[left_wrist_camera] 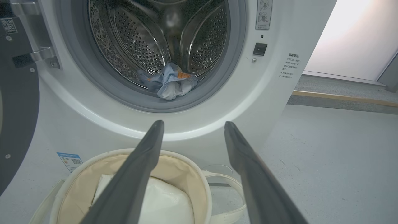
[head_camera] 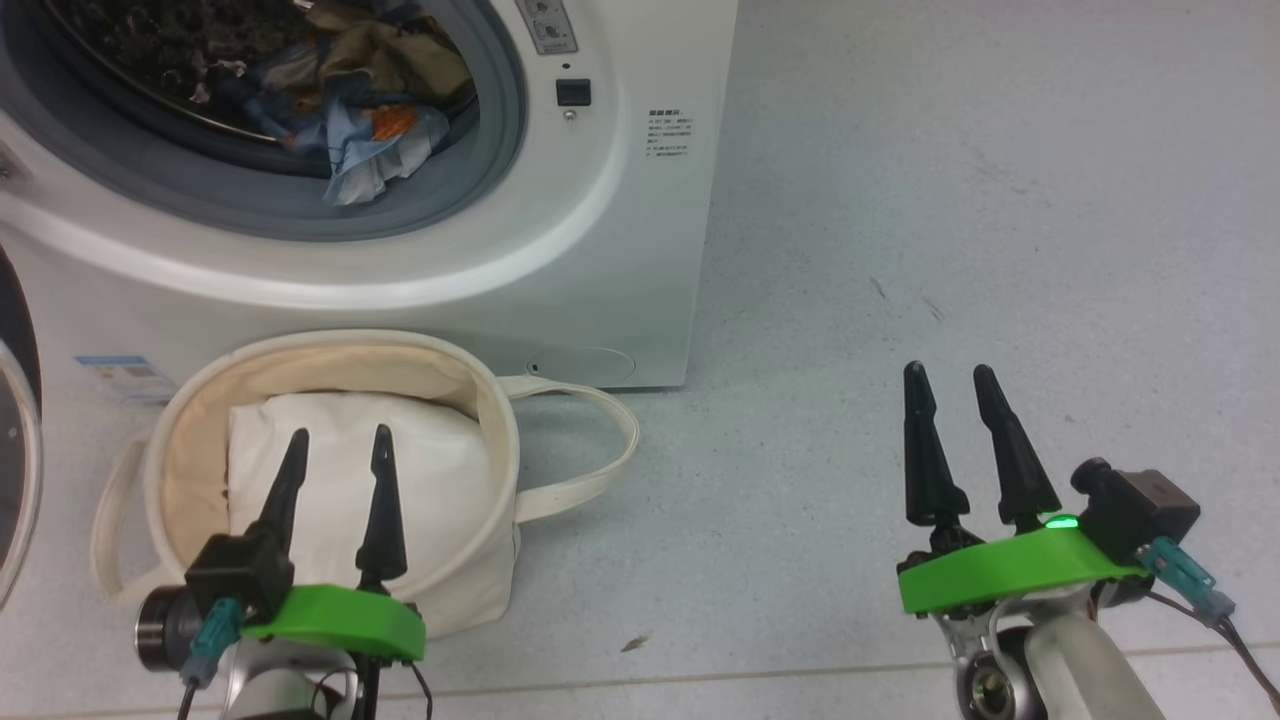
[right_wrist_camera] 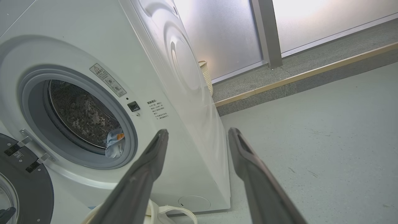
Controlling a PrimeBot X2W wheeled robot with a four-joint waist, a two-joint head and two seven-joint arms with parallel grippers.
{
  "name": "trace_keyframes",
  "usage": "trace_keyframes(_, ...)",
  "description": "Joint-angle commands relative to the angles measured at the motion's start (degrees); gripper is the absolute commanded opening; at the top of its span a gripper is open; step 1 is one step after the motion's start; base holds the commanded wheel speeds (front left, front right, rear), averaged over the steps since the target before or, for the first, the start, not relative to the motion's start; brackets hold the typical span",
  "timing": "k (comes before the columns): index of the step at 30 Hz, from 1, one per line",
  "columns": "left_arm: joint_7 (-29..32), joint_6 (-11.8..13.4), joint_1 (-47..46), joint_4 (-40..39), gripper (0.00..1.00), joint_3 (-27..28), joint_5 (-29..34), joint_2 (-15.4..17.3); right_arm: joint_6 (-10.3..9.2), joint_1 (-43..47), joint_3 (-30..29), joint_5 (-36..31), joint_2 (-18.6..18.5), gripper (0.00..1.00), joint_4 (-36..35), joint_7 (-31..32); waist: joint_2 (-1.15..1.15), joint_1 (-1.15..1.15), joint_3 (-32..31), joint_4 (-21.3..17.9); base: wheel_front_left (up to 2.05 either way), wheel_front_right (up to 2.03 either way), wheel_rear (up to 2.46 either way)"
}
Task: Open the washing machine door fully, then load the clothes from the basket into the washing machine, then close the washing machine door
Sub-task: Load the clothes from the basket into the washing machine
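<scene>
- The left pincer is held wide open, and nothing is gripped in it.
- It is seen above the open top of the basket, over the white bundle that is tucked inside.
- The right pincer is spread wide too, and nothing is held in it.
- It is seen over the bare grey floor, well apart from the basket and off to the right of the washing machine.
- The basket is set on the floor, just in front of the washing machine, and one long loop handle is laid out to its right.
- The clothes are seen inside the round drum, bunched up at the low front edge, next to the grey ring.
- The washing machine door is swung open to the left, and a bit of its black rim and clear glass is seen at the edge of the head view.
- A small blue sticker is stuck low on the white front, beside the basket.
</scene>
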Motion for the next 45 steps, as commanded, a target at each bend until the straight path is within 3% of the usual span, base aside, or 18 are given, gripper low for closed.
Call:
trace_keyframes(1,-0.27,0.28,-1.07,-1.49,1.0,1.48,-0.31,0.8,0.01,-0.88,1.31,0.13,0.21,1.0,-1.64,-0.7,0.0,0.0,0.15,-0.01,0.0,0.0,0.0)
trace_keyframes(14,-0.27,-0.55,-6.36,-0.08,1.0,2.89,1.36,0.8,0.01,-3.21,1.52,-0.12,0.21,1.0,-2.92,-0.7,0.0,0.0,6.56,-0.47,0.0,0.0,0.0)
trace_keyframes(24,-0.27,-3.04,-24.41,4.16,1.0,6.04,3.93,3.81,0.01,-8.01,0.89,-1.17,0.21,1.0,-4.86,-0.7,0.0,0.0,18.94,-0.41,0.0,0.0,0.0)
trace_keyframes(35,-0.27,-4.89,-50.57,24.51,1.0,6.9,3.68,7.34,0.01,-12.88,1.26,-1.37,0.21,1.0,-6.14,-0.7,0.0,0.0,28.68,-1.96,0.0,0.0,0.0)
trace_keyframes(45,-0.27,-2.84,-65.5,43.8,1.0,3.71,6.64,9.51,0.01,-14.17,2.09,-0.01,0.21,1.0,-6.76,-0.7,0.0,0.0,31.32,-3.92,0.0,0.0,0.0)
